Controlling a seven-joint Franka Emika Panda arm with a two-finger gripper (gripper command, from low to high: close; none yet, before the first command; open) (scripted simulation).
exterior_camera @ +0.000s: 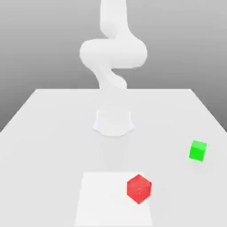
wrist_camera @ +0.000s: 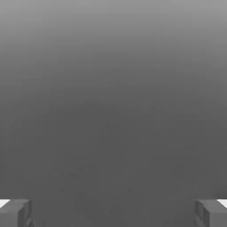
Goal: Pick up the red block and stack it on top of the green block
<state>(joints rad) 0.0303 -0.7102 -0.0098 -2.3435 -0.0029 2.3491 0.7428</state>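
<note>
Spread wide, the hand (wrist_camera: 113, 213) shows in the hand view as two grey fingertips (wrist_camera: 15, 213) standing at opposite edges of the picture, with nothing but plain dark grey ground between them; nothing is pinched. In the exterior view I cannot pick the hand out from the pale arm with any certainty, so how far it stands from either block is hard to judge.

Largest in the exterior view is the white worktop (exterior_camera: 48, 133), a broad pale surface running back to a grey backdrop. On it stands the white robot arm (exterior_camera: 113, 53), its round base (exterior_camera: 113, 123) planted near the middle of the worktop and its thick links curving up out of the top of the picture. Nearer the camera lies a brighter white square patch (exterior_camera: 102, 199) on the worktop.

The red block (exterior_camera: 139, 188) rests at that patch's edge on the exterior view's right, turned so one corner faces the camera. It lies in front of the arm's base and well apart from it. The green block (exterior_camera: 197, 150), which looks a little smaller, sits farther toward the exterior view's right and somewhat farther back, well apart from the red block and near the worktop's edge on that side. Both blocks sit flat on the worktop, untouched by the arm.
</note>
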